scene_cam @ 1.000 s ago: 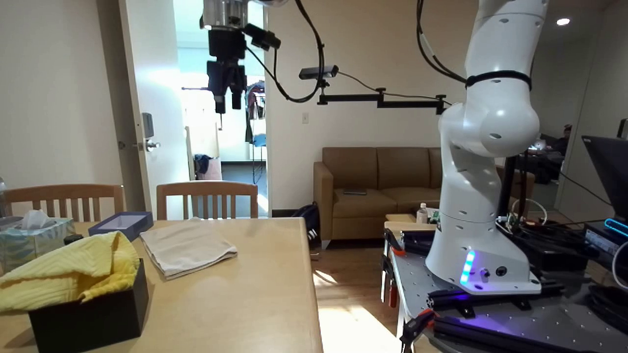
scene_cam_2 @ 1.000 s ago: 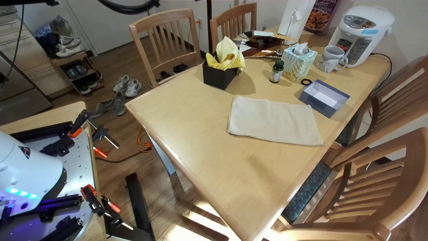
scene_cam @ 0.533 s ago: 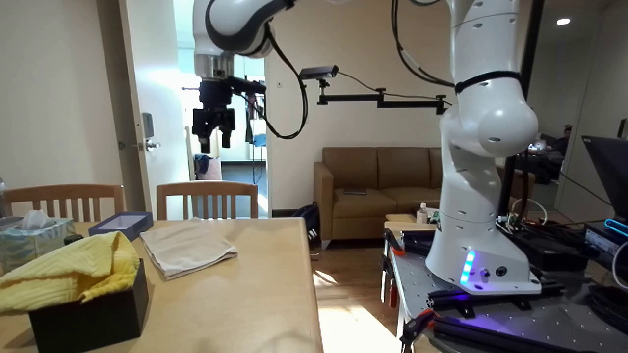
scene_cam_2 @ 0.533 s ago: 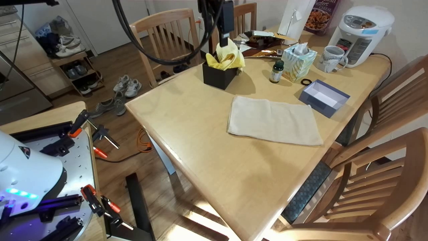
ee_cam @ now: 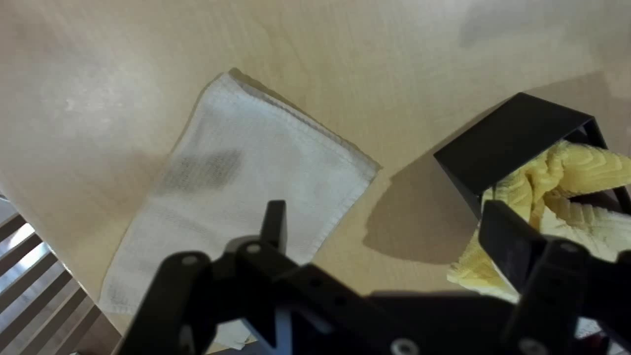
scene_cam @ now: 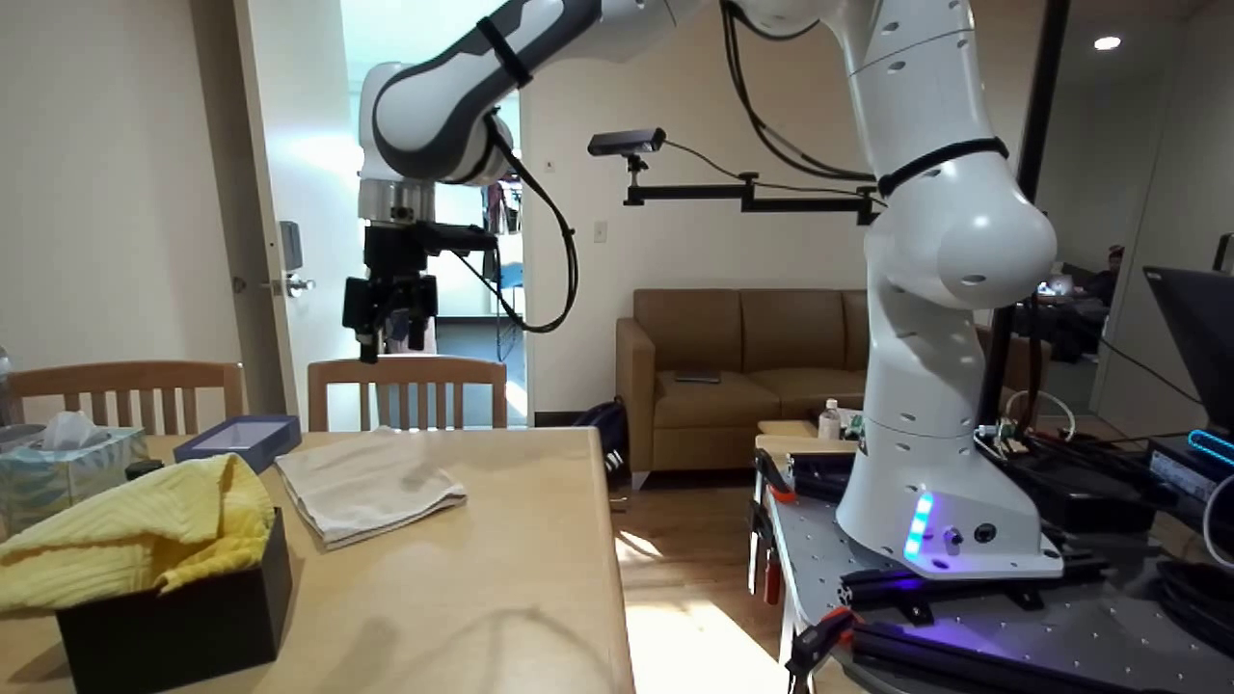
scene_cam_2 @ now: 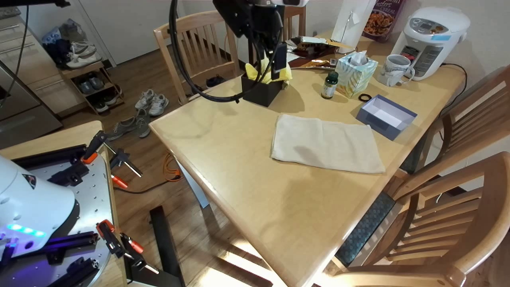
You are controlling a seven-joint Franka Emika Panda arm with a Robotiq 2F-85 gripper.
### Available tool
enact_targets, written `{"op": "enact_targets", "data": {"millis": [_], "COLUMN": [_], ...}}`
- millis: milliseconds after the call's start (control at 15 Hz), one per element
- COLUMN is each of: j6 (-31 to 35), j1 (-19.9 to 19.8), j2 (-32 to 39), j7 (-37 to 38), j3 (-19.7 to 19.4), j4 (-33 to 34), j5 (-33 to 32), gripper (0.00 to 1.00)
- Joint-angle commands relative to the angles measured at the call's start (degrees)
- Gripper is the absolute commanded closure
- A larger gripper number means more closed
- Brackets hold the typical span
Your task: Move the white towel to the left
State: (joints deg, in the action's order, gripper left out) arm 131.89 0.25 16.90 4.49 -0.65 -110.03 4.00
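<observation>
The white towel lies folded and flat on the wooden table. It shows in both exterior views and in the wrist view, where my gripper hides its lower part. My gripper points down, high above the table, and touches nothing. In the wrist view the gripper is open and empty. Its left finger shows over the towel and its right finger over the yellow cloth. In an exterior view the gripper is partly hidden by cables.
A black box holding the yellow cloth stands near the towel. A blue-purple open box, tissue box, green bottle, mug and water boiler are on the table. Chairs line its edge.
My arm has come down and reached further out over the table, shifting slightly left in an exterior view. The gripper's shadow has moved onto the towel. The towel has not moved.
</observation>
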Motion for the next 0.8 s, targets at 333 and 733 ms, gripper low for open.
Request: {"op": "enact_targets", "data": {"millis": [333, 733], "j6": [-1.2, 3.6], "j1": [-0.1, -1.2], "j2": [-0.6, -0.6], "j7": [0.1, -8.9], "j3": [1.9, 3.9], "j4": [1.8, 2.1], "j5": [7.2, 10.6], "gripper": [0.0, 0.0]}}
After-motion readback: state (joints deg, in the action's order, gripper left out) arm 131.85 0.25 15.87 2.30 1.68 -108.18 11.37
